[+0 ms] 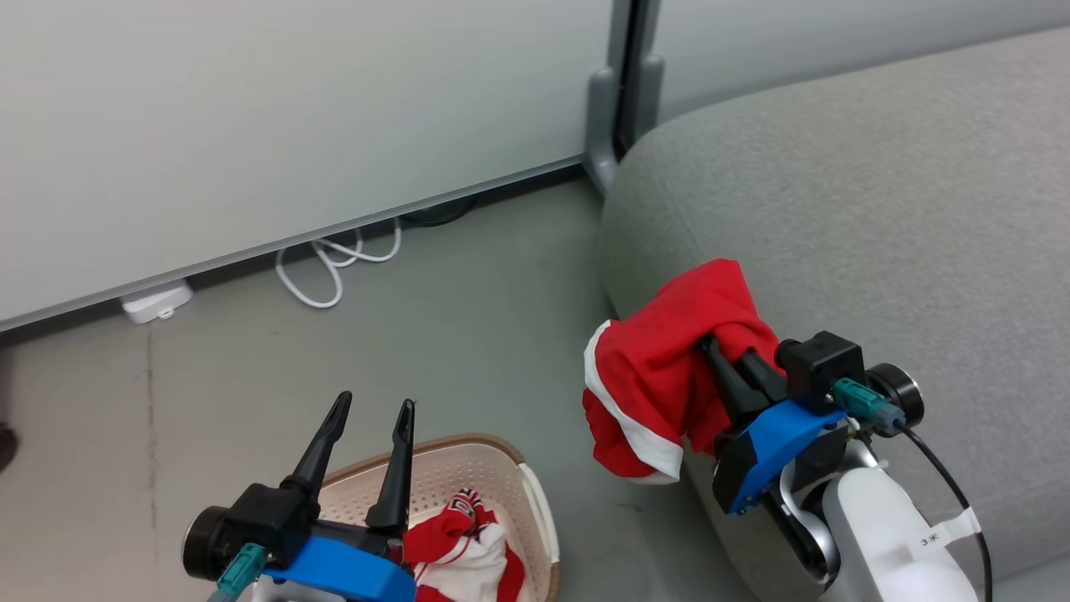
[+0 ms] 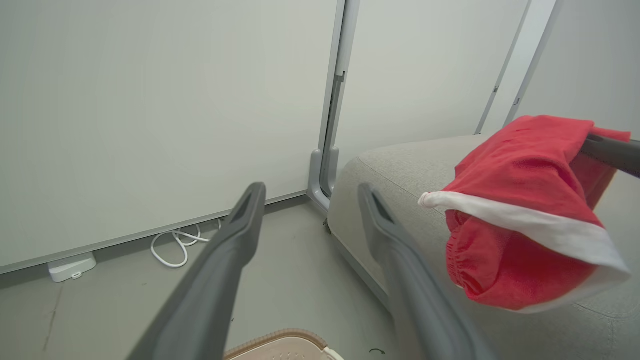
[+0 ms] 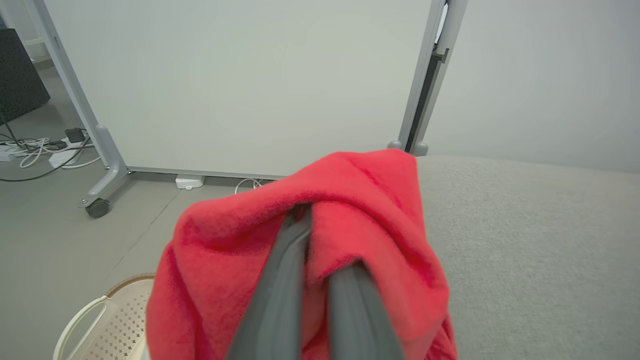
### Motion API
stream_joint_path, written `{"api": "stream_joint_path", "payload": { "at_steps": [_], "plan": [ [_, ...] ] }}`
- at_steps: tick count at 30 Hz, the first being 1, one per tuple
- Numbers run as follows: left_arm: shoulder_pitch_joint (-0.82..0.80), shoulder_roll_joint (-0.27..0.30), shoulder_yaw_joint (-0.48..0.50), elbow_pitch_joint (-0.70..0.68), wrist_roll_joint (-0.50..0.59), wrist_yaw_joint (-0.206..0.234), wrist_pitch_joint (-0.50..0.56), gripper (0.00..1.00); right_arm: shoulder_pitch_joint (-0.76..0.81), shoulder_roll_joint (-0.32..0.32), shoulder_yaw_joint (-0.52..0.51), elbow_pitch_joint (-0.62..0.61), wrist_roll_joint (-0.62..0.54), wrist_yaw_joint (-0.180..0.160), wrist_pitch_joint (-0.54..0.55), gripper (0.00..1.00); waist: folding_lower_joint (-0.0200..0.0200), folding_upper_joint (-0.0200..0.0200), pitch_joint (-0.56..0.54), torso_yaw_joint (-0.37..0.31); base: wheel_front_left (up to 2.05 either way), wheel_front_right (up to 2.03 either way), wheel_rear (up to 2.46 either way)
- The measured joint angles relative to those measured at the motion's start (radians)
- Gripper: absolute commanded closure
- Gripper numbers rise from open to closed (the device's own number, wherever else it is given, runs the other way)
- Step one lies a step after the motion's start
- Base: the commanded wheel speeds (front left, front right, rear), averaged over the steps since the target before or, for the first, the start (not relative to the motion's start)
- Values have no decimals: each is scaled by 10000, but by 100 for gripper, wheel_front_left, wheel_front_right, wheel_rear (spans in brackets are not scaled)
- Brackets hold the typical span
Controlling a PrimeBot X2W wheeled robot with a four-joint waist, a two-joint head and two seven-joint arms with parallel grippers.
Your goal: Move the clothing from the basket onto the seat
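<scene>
Over the seat's [image 1: 878, 209] near left edge, the right gripper [image 1: 720, 355] is clamped shut on a red garment [image 1: 660, 368]. Its two fingers pinch a fold near the top, so the rest drapes down around them. The white-banded hem hangs out to the left, past the seat's rounded side and above the floor. Whether any cloth touches the seat yet cannot be told. The high pinch seems meant to lift the hanging cloth clear of that rounded side. The garment probably needs to travel further right, over the cushion, before it is let go, or it may slide off the edge.

Nearer and to the left, the basket [image 1: 443, 481] stands on the floor with a second red-and-white garment [image 1: 464, 556] bunched inside. The left gripper [image 1: 375, 403] hovers over the basket's left part, fingers spread wide and empty, apparently ready for that second piece.
</scene>
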Motion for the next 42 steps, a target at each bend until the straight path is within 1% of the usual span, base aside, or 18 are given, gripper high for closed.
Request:
{"api": "stream_joint_path", "payload": {
  "at_steps": [5,12,16,20,24,29,34,38,42],
  "plan": [
    [-84,-144,150,36,222,-159,0,0,54,33,-46,-69,15,0,-12,100,0,0,116,-711,0,0,0],
    [-198,-203,253,104,491,-276,0,0,141,84,-144,-192,29,0,-88,100,0,0,323,-1633,0,0,0],
    [-233,-234,276,119,625,-297,0,0,234,119,-207,-301,29,0,-102,100,0,0,441,-2034,0,0,0],
    [-280,-274,276,102,715,-366,0,0,250,148,-228,-407,29,0,-104,100,0,0,544,-2278,0,0,0],
    [-298,-251,272,107,748,-370,0,0,266,178,-326,-426,27,0,-153,100,0,0,641,-2376,0,0,0],
    [-421,-217,217,104,792,-374,0,0,221,198,-543,-399,86,0,-205,100,0,0,766,-2331,0,0,0],
    [-658,-81,130,-15,848,-387,0,0,-686,138,-1582,-332,52,0,-357,100,0,0,1151,-2175,0,0,0],
    [-1110,132,-21,-291,988,-389,0,0,-1964,-305,-2485,19,370,0,-341,100,0,0,1733,-1981,0,0,0],
    [-1510,378,-142,-614,1035,-389,0,0,-3466,-968,-3532,654,671,0,-570,100,1,0,2483,-1756,0,0,0]
  ]
}}
